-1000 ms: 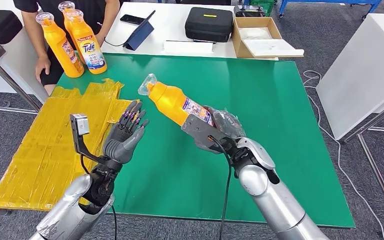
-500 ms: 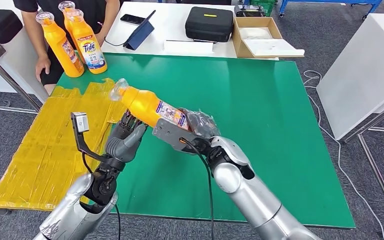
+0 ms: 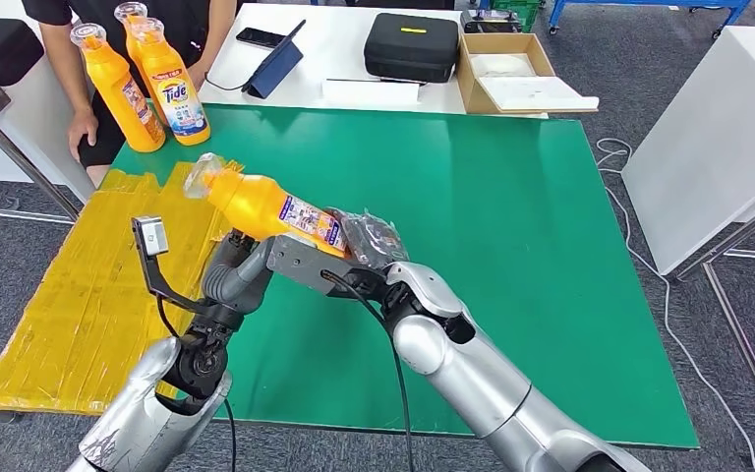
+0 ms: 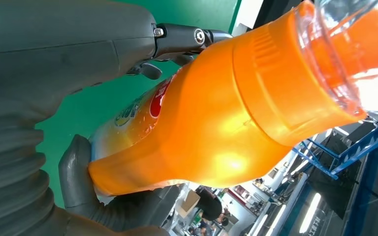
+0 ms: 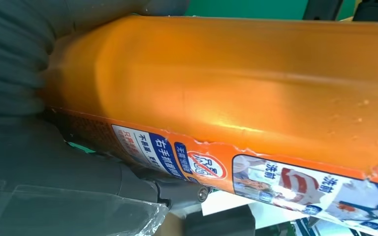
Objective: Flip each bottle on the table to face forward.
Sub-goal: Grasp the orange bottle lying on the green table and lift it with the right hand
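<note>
Handover step: left hand (image 3: pixel 239 270) should close firmly round the orange bottle (image 3: pixel 265 205) before the right lets go, keeping it tilted above the green table (image 3: pixel 551 246). Right hand (image 3: pixel 369 246) grips the bottle's base end. Left hand cups the body from below, probably gripping; fingers partly hidden.

Bright, even overhead light with soft shadows; the bottle (image 4: pixel 226 113) shows glare spots and looks soft, perhaps too near the wrist cameras.
</note>
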Controlling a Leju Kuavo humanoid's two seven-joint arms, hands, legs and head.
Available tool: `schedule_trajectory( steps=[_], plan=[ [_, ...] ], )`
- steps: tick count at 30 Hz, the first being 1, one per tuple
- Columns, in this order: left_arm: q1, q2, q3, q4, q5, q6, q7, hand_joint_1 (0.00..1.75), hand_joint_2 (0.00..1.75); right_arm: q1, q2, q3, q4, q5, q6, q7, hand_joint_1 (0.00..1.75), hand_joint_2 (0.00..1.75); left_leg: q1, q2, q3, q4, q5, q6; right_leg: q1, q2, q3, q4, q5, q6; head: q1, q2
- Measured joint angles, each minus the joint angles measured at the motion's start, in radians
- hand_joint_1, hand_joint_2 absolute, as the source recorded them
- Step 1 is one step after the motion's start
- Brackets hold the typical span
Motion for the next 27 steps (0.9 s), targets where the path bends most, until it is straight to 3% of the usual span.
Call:
schedule_trajectory(
  steps=[7, 14, 21, 27],
  plan=[
    [-0.006, -0.02, 0.014, 0.027, -0.034, 0.002, -0.016, 0.0, 1.75, -0.016, 0.021, 0.054, 0.01, 0.006, 0.003, 0.02, 1.75, 1.75, 0.0, 0.001, 0.0, 0.0, 0.0, 0.0, 0.0, 0.0, 0.0, 0.0, 0.0, 0.0, 0.0, 0.0],
    [-0.001, -0.023, 0.024, 0.047, -0.115, 0.035, -0.085, 0.0, 1.75, -0.019, 0.038, 0.113, 0.014, -0.062, 0.013, 0.016, 1.75, 1.75, 0.001, 0.001, 0.0, 0.0, 0.0, 0.0, 0.0, 0.0, -0.002, 0.0, 0.0, 0.0, 0.0, 0.0],
    [0.003, -0.023, 0.025, 0.055, -0.198, 0.094, -0.159, 0.0, 1.75, -0.062, 0.017, 0.189, 0.026, -0.195, -0.019, 0.024, 1.75, 1.75, 0.0, 0.0, 0.0, 0.0, 0.0, 0.0, 0.0, 0.0, -0.002, 0.0, 0.0, 0.0, 0.0, 0.0],
    [0.009, -0.024, 0.029, 0.056, -0.222, 0.127, -0.189, 0.0, 1.75, -0.086, -0.003, 0.242, 0.031, -0.235, -0.044, 0.024, 1.75, 1.75, 0.0, 0.001, 0.0, 0.0, 0.0, 0.0, 0.0, 0.0, -0.002, 0.0, 0.0, 0.0, 0.0, 0.0]
  ],
)
